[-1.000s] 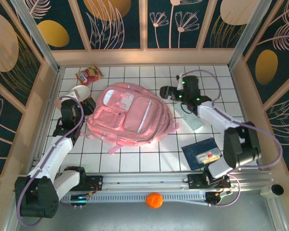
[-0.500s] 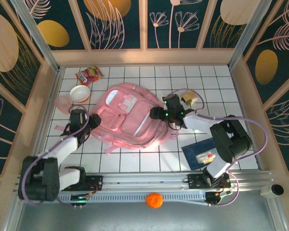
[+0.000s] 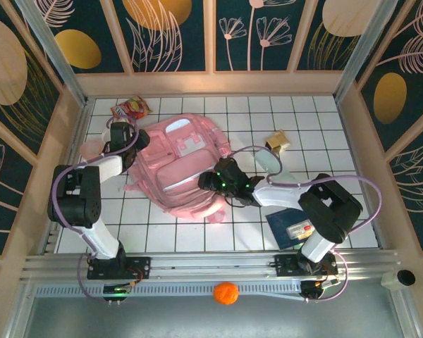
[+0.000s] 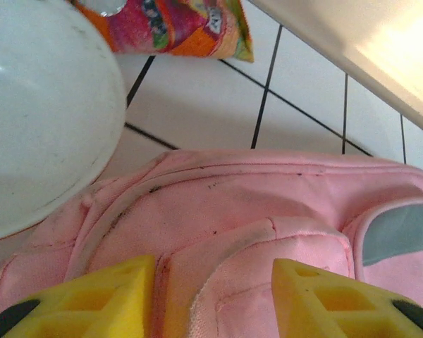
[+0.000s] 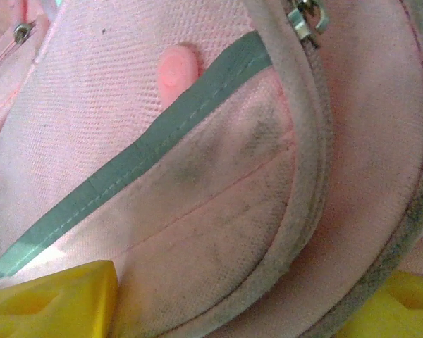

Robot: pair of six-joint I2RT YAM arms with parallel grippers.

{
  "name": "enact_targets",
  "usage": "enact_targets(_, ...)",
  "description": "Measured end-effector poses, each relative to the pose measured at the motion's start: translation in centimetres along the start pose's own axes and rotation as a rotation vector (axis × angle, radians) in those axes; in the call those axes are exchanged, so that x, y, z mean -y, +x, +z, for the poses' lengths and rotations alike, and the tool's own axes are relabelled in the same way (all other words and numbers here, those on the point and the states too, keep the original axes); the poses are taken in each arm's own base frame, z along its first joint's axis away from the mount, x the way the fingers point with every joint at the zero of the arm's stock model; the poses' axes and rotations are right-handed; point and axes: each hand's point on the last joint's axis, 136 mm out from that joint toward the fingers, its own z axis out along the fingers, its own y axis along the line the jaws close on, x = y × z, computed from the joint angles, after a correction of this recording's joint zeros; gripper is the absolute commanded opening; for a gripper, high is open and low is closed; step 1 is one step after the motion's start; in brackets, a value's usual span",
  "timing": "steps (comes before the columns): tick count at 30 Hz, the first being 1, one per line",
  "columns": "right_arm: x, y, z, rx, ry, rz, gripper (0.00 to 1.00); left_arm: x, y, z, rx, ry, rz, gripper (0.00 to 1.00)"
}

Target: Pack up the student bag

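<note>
Your left claw [image 4: 211, 274] opens over a padded fold of the student bag [image 3: 180, 158]. Your right claw [image 5: 225, 303] stands wide across a front pocket's rim, and you cannot tell whether it grips. The bag lies front-up, left of the tabletop's [image 3: 317, 120] middle. Just beside its far-left side sits 1 white bowl [image 4: 35, 120]. Beyond it, at the far-left corner, lies 1 snack pouch [image 3: 130, 107], its lettering too blurred to read. Toward the near-right corner, 1 blue folder [image 3: 285, 220] carries a small pack [image 3: 301, 229].

Snack packet [image 3: 130, 108] far-left by white bowl [image 4: 35, 113]; blue notebook [image 3: 276, 224] near-right; orange ball [image 3: 226, 292] on front ledge.
</note>
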Motion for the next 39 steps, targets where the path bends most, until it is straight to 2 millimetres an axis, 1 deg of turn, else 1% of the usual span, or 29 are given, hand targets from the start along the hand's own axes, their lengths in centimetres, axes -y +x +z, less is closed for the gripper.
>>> enact_targets(2,-0.6,0.3,-0.3,0.001,-0.012,0.004,0.85,0.6,-0.5,-0.1,0.002,0.014,0.012,0.56)
enact_targets(3,-0.9,0.2,-0.7,0.006,-0.018,0.005,0.87,1.0,-0.6,-0.4,0.002,0.02,0.022,0.59)
enact_targets(6,-2.1,-0.6,-3.1,0.044,-0.052,-0.001,0.9,2.7,-0.5,-2.3,-0.013,0.046,0.061,0.65)
enact_targets(7,-2.6,-1.2,-4.4,0.068,-0.072,-0.002,0.9,3.7,-0.7,-3.5,-0.004,0.065,0.084,0.66)
enact_targets(9,-4.0,-2.6,-7.1,0.126,-0.125,-0.011,0.9,6.1,-1.6,-6.8,0.042,0.124,0.141,0.68)
enact_targets(11,-5.5,-4.5,-9.9,0.194,-0.189,-0.022,0.9,8.2,-2.6,-10.8,0.109,0.201,0.199,0.67)
enact_targets(12,-5.8,-5.5,-11.2,0.231,-0.212,-0.027,0.9,9.1,-3.1,-12.8,0.145,0.241,0.231,0.67)
enact_targets(14,-5.9,-7.4,-13.1,0.298,-0.229,-0.039,0.9,10.1,-3.4,-15.8,0.198,0.3,0.298,0.66)
enact_targets(15,-5.8,-7.9,-13.5,0.319,-0.233,-0.046,0.9,10.5,-3.3,-17.0,0.214,0.322,0.334,0.65)
enact_targets(16,-5.4,-8.8,-14.2,0.353,-0.233,-0.057,0.9,10.7,-2.8,-17.9,0.218,0.341,0.374,0.64)
enact_targets(17,-4.9,-9.2,-14.5,0.375,-0.227,-0.072,0.9,11.0,-2.1,-18.5,0.212,0.363,0.425,0.62)
enact_targets(18,-4.6,-9.3,-14.7,0.388,-0.221,-0.087,0.9,11.1,-1.2,-18.9,0.2,0.381,0.468,0.61)
enact_targets(21,-3.4,-8.9,-14.5,0.411,-0.2,-0.145,0.91,11.0,2.9,-19.0,0.112,0.434,0.612,0.59)
enact_targets(24,-2.4,-8.2,-14.2,0.426,-0.195,-0.186,0.91,11.5,8.1,-18.5,-0.008,0.483,0.771,0.61)
enact_targets(26,-1.8,-8.0,-14.2,0.442,-0.203,-0.195,0.9,12.8,12.6,-18.3,-0.104,0.553,0.901,0.62)
enact_targets(28,-1.5,-7.9,-14.3,0.459,-0.215,-0.197,0.9,13.5,16.4,-18.2,-0.186,0.61,1.002,0.63)
enact_targets(29,-1.4,-7.9,-14.4,0.468,-0.222,-0.198,0.91,13.6,18.2,-18.0,-0.223,0.624,1.051,0.63)
enact_targets(30,-1.4,-7.8,-14.5,0.476,-0.23,-0.198,0.9,13.4,19.5,-17.8,-0.249,0.628,1.086,0.63)
enact_targets(32,-1.3,-7.8,-14.9,0.492,-0.247,-0.197,0.9,12.8,21.5,-17.1,-0.295,0.624,1.138,0.65)
enact_targets(33,-1.3,-7.8,-15.0,0.5,-0.255,-0.196,0.91,12.6,22.0,-16.7,-0.307,0.619,1.152,0.67)
enact_targets(34,-1.3,-7.8,-15.2,0.505,-0.261,-0.196,0.9,12.5,22.4,-16.2,-0.314,0.614,1.166,0.77)
enact_targets(35,-1.4,-7.8,-15.4,0.513,-0.268,-0.195,0.9,12.4,22.7,-15.7,-0.315,0.605,1.177,0.89)
enact_targets(36,-1.4,-7.8,-15.6,0.518,-0.274,-0.195,0.91,12.3,22.8,-15.3,-0.312,0.598,1.188,0.91)
enact_targets(37,-1.5,-7.8,-15.8,0.524,-0.28,-0.195,0.91,12.3,22.9,-14.8,-0.306,0.584,1.197,0.9)
enact_targets(38,-1.5,-7.8,-15.9,0.528,-0.284,-0.195,0.91,12.2,22.9,-14.3,-0.299,0.568,1.203,0.86)
enact_targets(39,-1.4,-7.8,-15.9,0.528,-0.285,-0.195,0.91,12.0,22.9,-13.8,-0.292,0.551,1.21,0.8)
